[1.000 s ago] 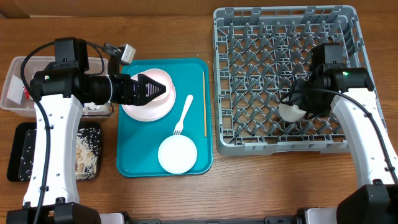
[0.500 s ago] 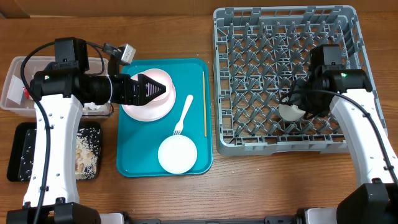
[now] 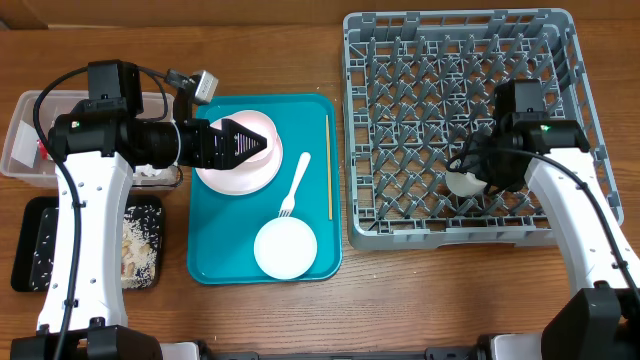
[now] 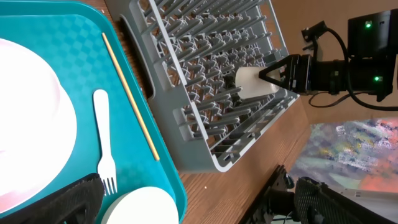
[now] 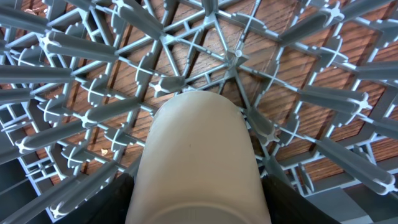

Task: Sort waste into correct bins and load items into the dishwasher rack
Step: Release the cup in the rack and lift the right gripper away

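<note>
Two arms share the sorting job, and the next move turns on the right gripper (image 3: 472,180), which clasps the small white cup (image 3: 463,183) low over the dishwasher rack (image 3: 400,40), close to the rack's front edge and right of its middle. The cup lies tipped over rather than upright. Its long axis runs on from the fingers and points out ahead of them, toward the lattice floor and the pegs that ring it in the right wrist view. The jaws stand part-way apart, pressed on the cup's two sides. Whether the cup already rests on a peg cannot be told.

Setting it down looks to need only a short drop and a release, judging by how near the floor it hangs.

Across the table, the left gripper (image 3: 245,143) hovers with jaws spread wide and empty above a large white dish (image 3: 240,178) at the teal tray's (image 3: 210,262) far-left corner. It is the nearer arm to the white fork (image 3: 296,183) and the chopstick (image 3: 329,165) along the tray's right edge.
</note>
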You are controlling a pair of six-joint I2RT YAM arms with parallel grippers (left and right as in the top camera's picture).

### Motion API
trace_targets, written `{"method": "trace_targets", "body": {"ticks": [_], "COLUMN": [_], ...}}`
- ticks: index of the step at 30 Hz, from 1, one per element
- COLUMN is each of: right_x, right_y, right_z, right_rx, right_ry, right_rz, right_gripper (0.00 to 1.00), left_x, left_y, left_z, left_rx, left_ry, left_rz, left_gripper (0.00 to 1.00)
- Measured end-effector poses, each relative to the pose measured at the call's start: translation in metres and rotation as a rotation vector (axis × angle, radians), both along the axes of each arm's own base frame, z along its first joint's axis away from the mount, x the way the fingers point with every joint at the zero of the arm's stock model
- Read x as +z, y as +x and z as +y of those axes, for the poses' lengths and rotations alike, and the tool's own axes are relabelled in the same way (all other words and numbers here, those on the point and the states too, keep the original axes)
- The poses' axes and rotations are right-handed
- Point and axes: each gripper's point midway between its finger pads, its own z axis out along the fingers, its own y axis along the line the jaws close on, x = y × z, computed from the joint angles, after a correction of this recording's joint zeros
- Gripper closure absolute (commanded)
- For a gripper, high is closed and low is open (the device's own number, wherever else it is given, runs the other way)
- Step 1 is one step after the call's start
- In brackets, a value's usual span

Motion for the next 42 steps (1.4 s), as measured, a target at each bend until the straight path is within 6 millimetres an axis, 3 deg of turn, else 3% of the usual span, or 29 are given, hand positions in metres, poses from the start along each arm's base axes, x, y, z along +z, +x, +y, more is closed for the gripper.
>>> {"method": "trace_targets", "body": {"ticks": [8, 11, 12, 13, 17, 22, 28, 34, 42], "right_x": [-0.008, -0.014, -0.014, -0.014, -0.014, -0.012, 0.022, 0.057, 0.061], "right_y": [0.002, 0.001, 0.002, 0.003, 0.004, -0.007, -0.002, -0.009, -0.032], "right_z": [0.000, 0.000, 0.000, 0.000, 0.000, 0.002, 0.004, 0.028, 0.055], "right_rx": [-0.007, -0.006, -0.007, -0.007, -0.007, -0.007, 0.002, 0.101, 0.155], "right_ry": [0.002, 0.002, 0.003, 0.003, 0.004, 0.012, 0.027, 0.140, 0.303], "right_rz": [-0.012, -0.011, -0.015, -0.018, -0.022, 0.024, 0.013, 0.025, 0.105], "right_gripper": [0.93, 0.73, 0.48, 0.35, 0.15, 0.12, 0.12, 0.11, 0.05], "left_x": [0.000, 0.000, 0.000, 0.000, 0.000, 0.000, 0.000, 0.000, 0.000], "left_y": [0.000, 0.000, 0.000, 0.000, 0.000, 0.000, 0.000, 0.000, 0.000], "left_z": [0.000, 0.000, 0.000, 0.000, 0.000, 0.000, 0.000, 0.000, 0.000], "left_rx": [0.000, 0.000, 0.000, 0.000, 0.000, 0.000, 0.000, 0.000, 0.000], "left_ry": [0.000, 0.000, 0.000, 0.000, 0.000, 0.000, 0.000, 0.000, 0.000], "left_rz": [0.000, 0.000, 0.000, 0.000, 0.000, 0.000, 0.000, 0.000, 0.000], "left_gripper": [0.00, 0.00, 0.00, 0.00, 0.00, 0.00, 0.00, 0.00, 0.00]}}
